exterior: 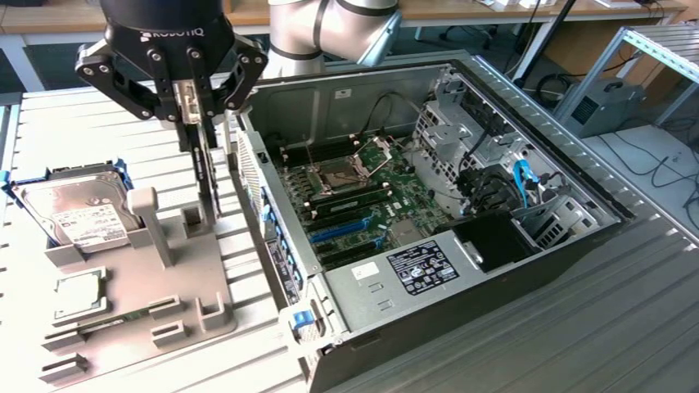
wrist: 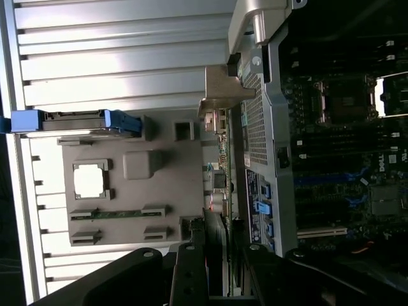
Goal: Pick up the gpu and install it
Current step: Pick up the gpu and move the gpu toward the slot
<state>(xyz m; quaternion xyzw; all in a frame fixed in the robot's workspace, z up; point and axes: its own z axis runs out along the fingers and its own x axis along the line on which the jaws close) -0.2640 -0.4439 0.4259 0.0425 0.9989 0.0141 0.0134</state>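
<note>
The tool (exterior: 188,113) is closed partway, clamped on the top edge of the gpu (exterior: 205,172). In the exterior view the gpu hangs upright and edge-on over the gray holder (exterior: 180,282) on the tabletop (exterior: 65,123), at nine o'clock of the open computer case (exterior: 546,262).

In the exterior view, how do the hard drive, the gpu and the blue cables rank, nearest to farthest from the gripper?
1. gpu: gripped, hanging under the gripper.
2. hard drive: on the grey fixture, exterior view's left.
3. blue cables: inside the computer case, exterior view's right.
</note>
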